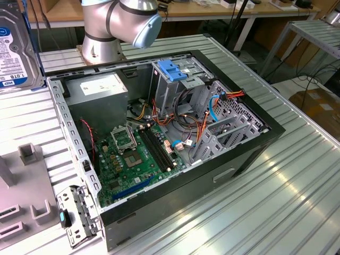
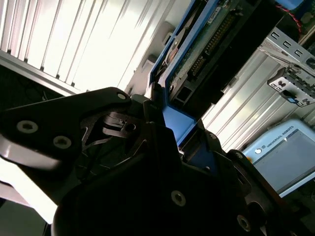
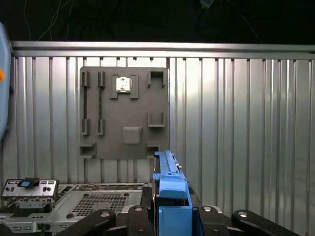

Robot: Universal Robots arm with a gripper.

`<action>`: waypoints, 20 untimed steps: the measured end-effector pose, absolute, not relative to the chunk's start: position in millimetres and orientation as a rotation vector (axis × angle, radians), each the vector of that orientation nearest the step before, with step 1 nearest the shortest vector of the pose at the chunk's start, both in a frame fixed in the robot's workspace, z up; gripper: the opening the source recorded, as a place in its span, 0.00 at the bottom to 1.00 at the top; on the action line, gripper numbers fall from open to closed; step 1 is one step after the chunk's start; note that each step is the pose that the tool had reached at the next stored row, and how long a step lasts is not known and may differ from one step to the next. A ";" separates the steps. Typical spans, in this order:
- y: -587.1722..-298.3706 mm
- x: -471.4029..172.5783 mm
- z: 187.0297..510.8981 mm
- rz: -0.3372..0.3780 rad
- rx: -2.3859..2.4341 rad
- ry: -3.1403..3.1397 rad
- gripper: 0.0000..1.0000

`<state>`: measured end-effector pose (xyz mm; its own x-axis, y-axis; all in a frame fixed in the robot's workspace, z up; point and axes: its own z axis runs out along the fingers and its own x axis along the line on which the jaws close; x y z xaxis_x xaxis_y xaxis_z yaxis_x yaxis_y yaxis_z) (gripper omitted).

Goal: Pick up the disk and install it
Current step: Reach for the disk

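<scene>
The end effector (image 3: 171, 219) is clamped on the disk (image 3: 170, 184), carrying it edge-up by its blue carrier rails above the tabletop (image 3: 236, 123). The grey fixture plate (image 3: 123, 113) lies ahead of it. To install it well, square the rails to the drive cage (image 1: 162, 90) and steer clear of the cables (image 1: 234, 94).

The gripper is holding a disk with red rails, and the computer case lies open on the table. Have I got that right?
Not quite: the rails are blue, not red, as both wrist views show. The rest holds: the gripper is holding the disk, and the case lies open in the exterior view.
</scene>
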<state>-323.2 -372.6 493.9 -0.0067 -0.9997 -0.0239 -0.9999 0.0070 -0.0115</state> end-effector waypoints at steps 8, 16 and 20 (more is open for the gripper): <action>-373.5 -310.7 494.0 0.014 -2.196 2.211 0.37; -375.7 -301.6 494.0 0.014 -2.196 2.211 0.37; -376.7 -297.5 494.0 0.013 -2.196 2.211 0.37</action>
